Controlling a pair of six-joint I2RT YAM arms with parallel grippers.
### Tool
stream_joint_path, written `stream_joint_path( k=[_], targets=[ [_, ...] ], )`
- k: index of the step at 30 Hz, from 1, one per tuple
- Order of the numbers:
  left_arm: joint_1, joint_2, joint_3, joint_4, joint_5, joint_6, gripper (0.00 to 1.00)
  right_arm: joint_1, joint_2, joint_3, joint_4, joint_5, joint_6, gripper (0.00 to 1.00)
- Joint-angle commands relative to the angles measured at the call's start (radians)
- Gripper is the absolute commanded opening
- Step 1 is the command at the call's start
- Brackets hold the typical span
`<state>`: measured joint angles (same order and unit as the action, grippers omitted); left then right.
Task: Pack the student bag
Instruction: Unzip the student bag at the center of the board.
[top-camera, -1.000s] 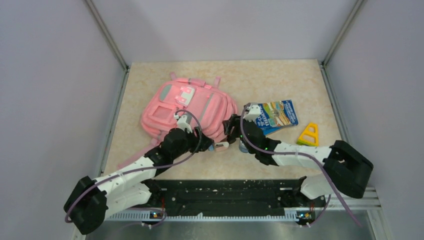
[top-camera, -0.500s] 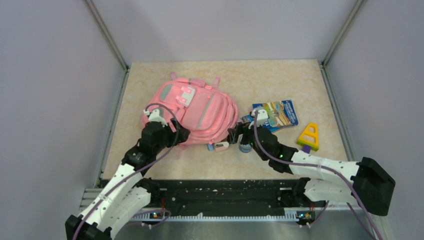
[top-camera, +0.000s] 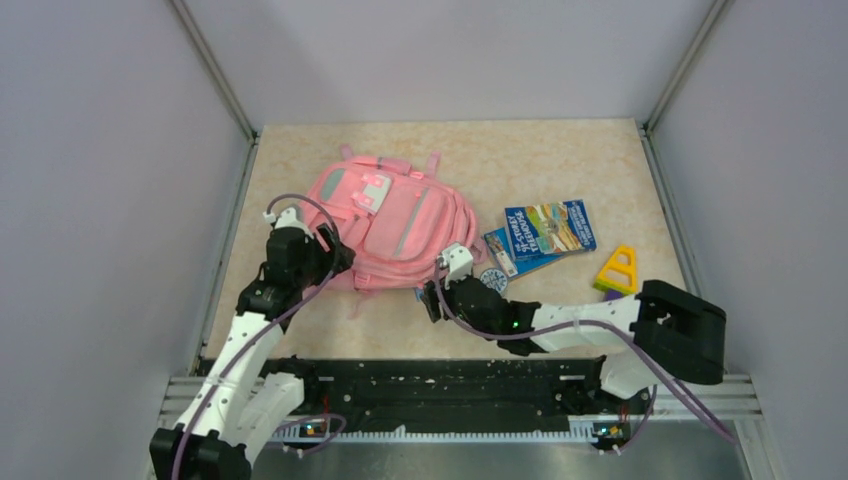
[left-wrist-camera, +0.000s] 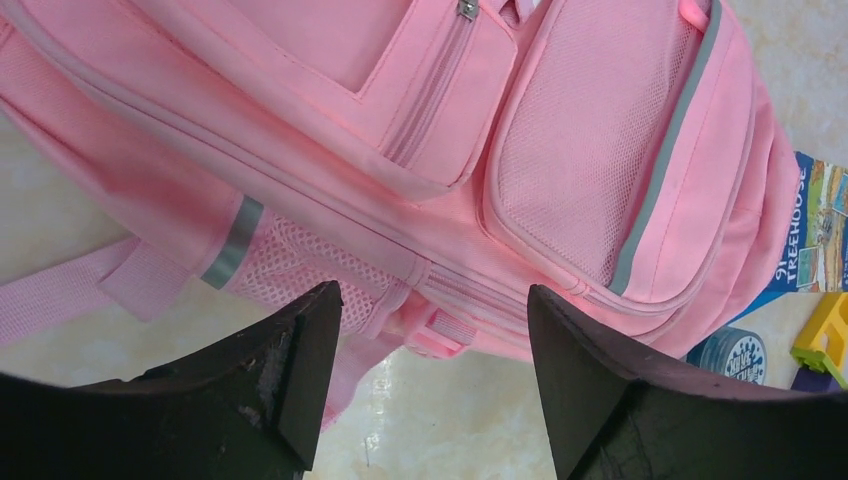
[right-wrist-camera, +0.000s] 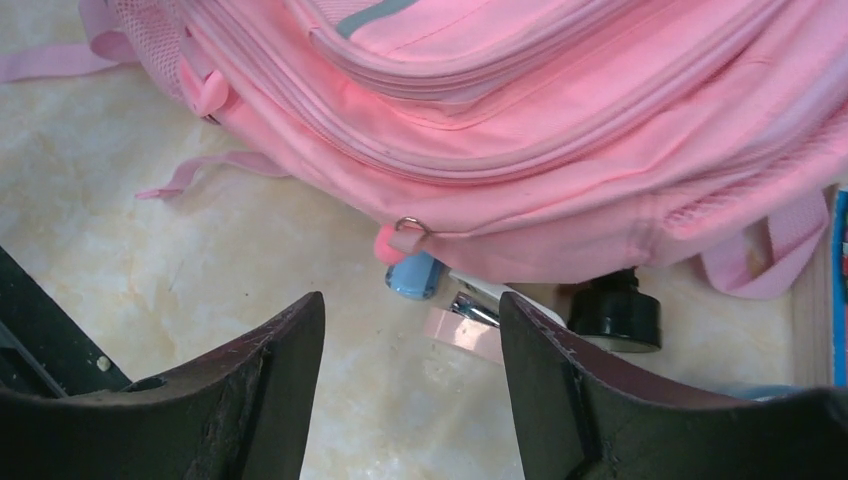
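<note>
on the table | student bag is lying flat | left gripper is hovering wide, empty, beside it | right gripper is gaping, empty

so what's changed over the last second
The left gripper has swung from the near part of the student bag out to its left side. The right gripper has drawn back from the bag's right edge toward the arm bases. Both stand open, holding nothing. The bag, the book and the yellow triangle lie roughly where they were.
</note>
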<state>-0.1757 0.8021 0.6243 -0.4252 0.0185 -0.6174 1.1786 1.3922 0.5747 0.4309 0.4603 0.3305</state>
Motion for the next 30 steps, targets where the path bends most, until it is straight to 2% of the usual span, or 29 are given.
stream_joint_path(
  k=[1, 4, 11, 17, 24, 30],
  targets=[
    [0.025, -0.024, -0.029, 0.018, 0.013, 0.009, 0.71, 0.055, 0.093, 0.098, 0.087, 0.083, -0.079, 0.63],
    [0.047, -0.018, -0.06, 0.057, 0.037, 0.001, 0.69, 0.055, 0.158, 0.151, 0.076, 0.086, -0.093, 0.66],
    [0.097, 0.077, -0.092, 0.115, 0.086, -0.009, 0.65, 0.055, 0.263, 0.259, -0.029, 0.153, -0.034, 0.62],
    [0.103, 0.075, -0.113, 0.181, 0.063, -0.028, 0.63, 0.055, 0.285, 0.259, -0.049, 0.171, 0.032, 0.53],
    [0.104, 0.067, -0.157, 0.267, 0.025, -0.06, 0.63, 0.055, 0.277, 0.248, -0.03, 0.124, 0.092, 0.53],
    [0.104, 0.104, -0.156, 0.28, 0.013, -0.047, 0.62, 0.055, 0.319, 0.325, -0.079, 0.138, 0.089, 0.54]
  ],
)
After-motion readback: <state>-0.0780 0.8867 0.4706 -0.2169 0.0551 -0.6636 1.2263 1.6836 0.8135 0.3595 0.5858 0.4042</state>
